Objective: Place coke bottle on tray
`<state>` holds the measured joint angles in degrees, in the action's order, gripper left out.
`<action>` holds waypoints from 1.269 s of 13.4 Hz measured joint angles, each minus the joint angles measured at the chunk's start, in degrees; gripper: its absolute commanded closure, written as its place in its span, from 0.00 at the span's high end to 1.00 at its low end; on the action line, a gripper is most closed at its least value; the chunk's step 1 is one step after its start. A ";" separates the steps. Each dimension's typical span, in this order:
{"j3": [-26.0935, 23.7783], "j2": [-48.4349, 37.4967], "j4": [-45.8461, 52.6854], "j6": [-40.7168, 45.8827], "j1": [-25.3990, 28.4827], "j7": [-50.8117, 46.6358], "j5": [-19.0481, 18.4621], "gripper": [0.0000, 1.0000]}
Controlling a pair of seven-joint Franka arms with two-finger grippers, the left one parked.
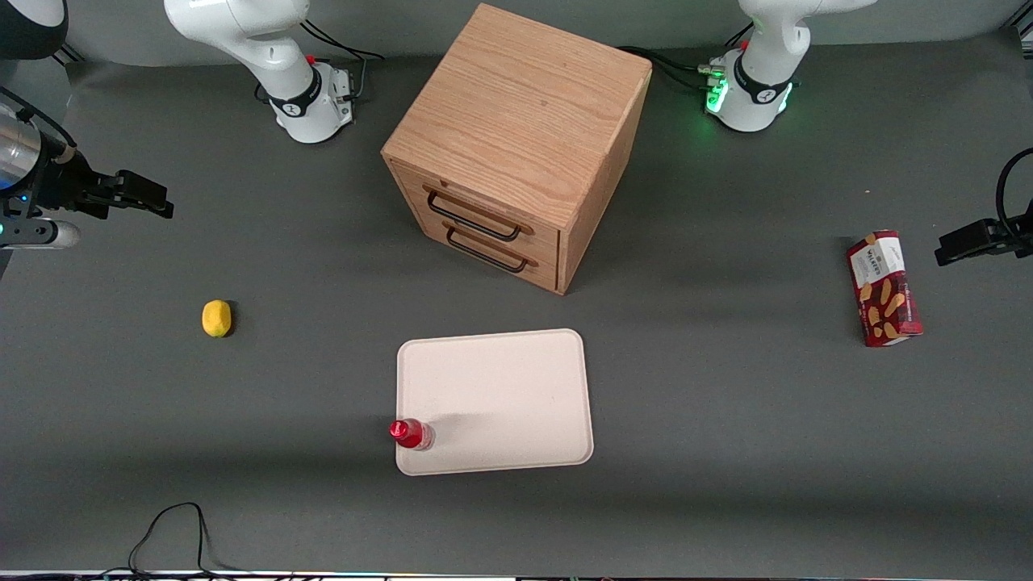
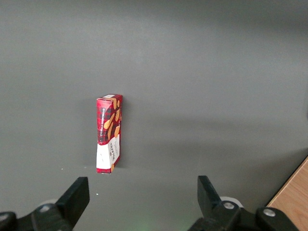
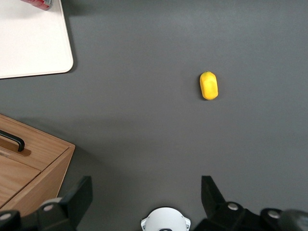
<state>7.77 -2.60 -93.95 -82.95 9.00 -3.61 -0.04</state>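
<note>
We note the gripper (image 3: pixel 147 195) with its two dark fingers (image 3: pixel 214 192) spread wide, nothing between them, hanging high over bare tabletop (image 1: pixel 726 420) at the working arm's end; in the front view the gripper (image 1: pixel 157 202) sits at about nine o'clock from the cabinet. Below the wrist camera we see the lemon (image 3: pixel 209 85) lying alone on the grey surface, well apart from the fingers. In the front view the lemon (image 1: pixel 216 318) lies nearer the camera than the gripper, and off toward the working arm's end from the tray. We log the coke bottle (image 1: pixel 410 433) standing upright on the tray (image 1: pixel 516 403), red cap up, in the tray corner nearest the camera on the working arm's side, close to the rim at roughly seven o'clock from the tray's centre. The wrist view catches only a red sliver of the bottle (image 3: pixel 37 4) at the frame edge, on the pale tray (image 3: pixel 29 48). The tray lies flat on the tabletop, nearer the camera than the wooden drawer cabinet (image 1: pixel 516 145), whose two dark-handled drawers face the tray; both look closed. A red biscuit box (image 1: pixel 884 288) lies well apart toward the parked arm's end, at about three o'clock from the cabinet.
</note>
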 measured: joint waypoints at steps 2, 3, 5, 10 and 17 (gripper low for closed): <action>-1.83 0.00 0.32 0.00 -2.12 -0.01 -0.04 1.00; -2.23 -0.01 0.41 0.00 -2.72 -0.02 -0.04 1.00; -2.29 0.00 0.59 -0.01 -2.89 -0.01 -0.04 1.00; -1.64 -0.03 1.64 2.29 -3.03 0.01 1.41 1.00; 1.14 0.33 1.84 2.97 -0.88 2.87 1.65 1.00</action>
<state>8.92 -2.28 -92.11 -79.98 8.12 -0.74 1.61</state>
